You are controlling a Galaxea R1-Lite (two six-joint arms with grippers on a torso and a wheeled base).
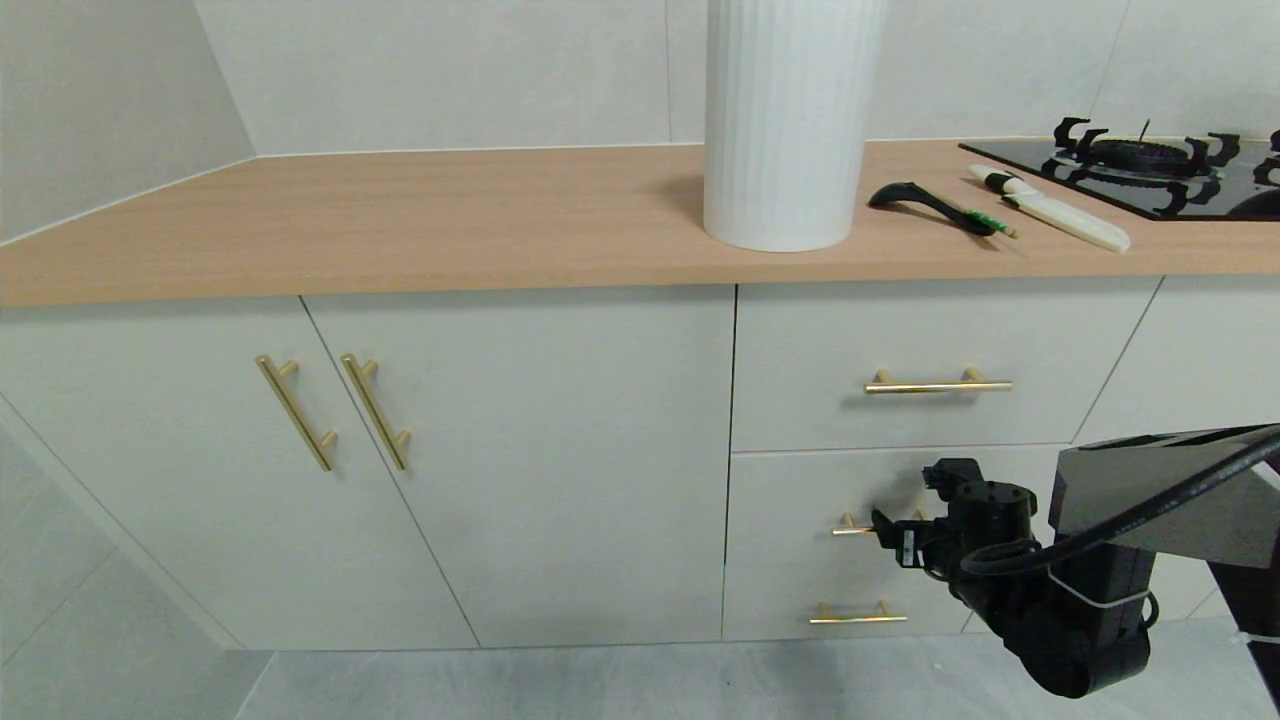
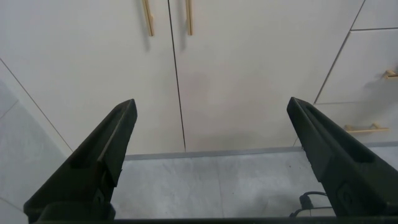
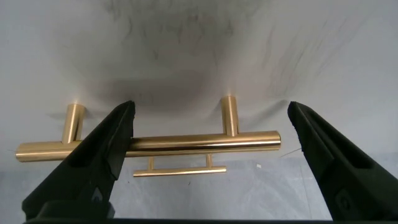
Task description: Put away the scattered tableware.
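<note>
Tall white jar [image 1: 785,120]: stands upright on the wooden countertop [image 1: 450,215], and every place below is told from this jar.
Black spoon [image 1: 925,203]: lies flat on the countertop, just to the right of the jar, apart from it.
Thin stick [image 1: 990,222]: has green marks on it. It lies at the far end of the spoon's handle, on the side away from the jar. I cannot tell if the two touch.
White knife [image 1: 1060,215]: lies flat on the countertop, to the right of the jar, past the spoon and the stick.
Stove [image 1: 1150,170]: black, set in the countertop, far to the right of the jar, behind the knife.
Top drawer handle [image 1: 938,384]: gold bar, below the jar and a bit to the right.
Middle drawer handle [image 1: 850,528]: gold bar, lower down under the jar's right side. Up close [image 3: 186,144] it runs across between the two fingers.
Bottom drawer handle [image 1: 858,617]: gold bar, lowest of the three under the jar.
Right gripper [image 1: 900,535]: low down to the right of the jar, right up at the middle drawer handle. Its fingers [image 3: 93,162] are spread wide and hold nothing. I cannot tell if they touch the handle.
Cabinet doors [image 1: 560,450]: two doors, below the jar and to its left, with two gold door handles [image 1: 296,410] side by side.
Left gripper [image 2: 211,115]: faces the cabinet doors, low by the floor. Its fingers are spread wide and hold nothing.
</note>
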